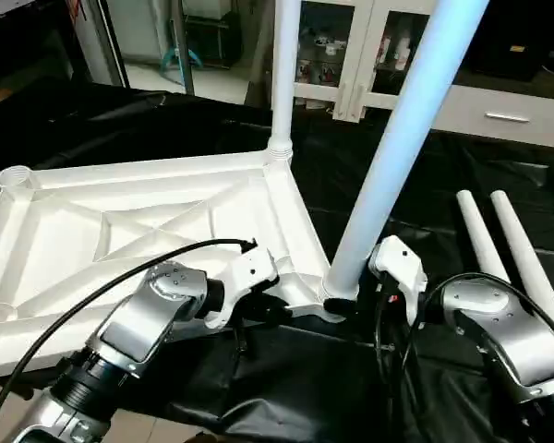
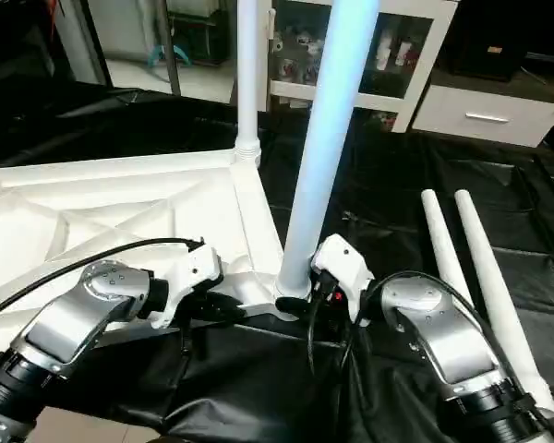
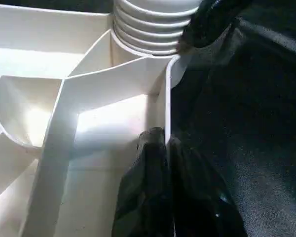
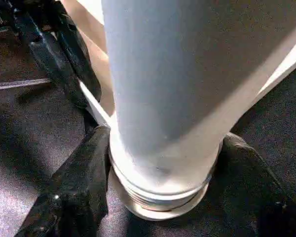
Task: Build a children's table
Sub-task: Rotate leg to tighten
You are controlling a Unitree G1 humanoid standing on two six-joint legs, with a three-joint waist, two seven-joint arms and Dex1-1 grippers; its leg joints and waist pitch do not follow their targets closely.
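On black-covered bench (image 1: 258,388): tabletop (image 1: 148,231) upside down, ribs up. Far corner leg (image 1: 284,65) upright; near corner leg (image 1: 397,138) leaning. Two spare legs (image 1: 512,254) flat at right. Left gripper (image 3: 160,148) pinched on tabletop rim. Right gripper (image 4: 160,163) clamped around near leg base.

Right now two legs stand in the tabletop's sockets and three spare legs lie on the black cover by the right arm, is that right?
Not quite. Two legs stand in the tabletop, the far leg and the near leg, but only two spare legs lie on the black cover by the right arm, not three. The left eye view shows them side by side.
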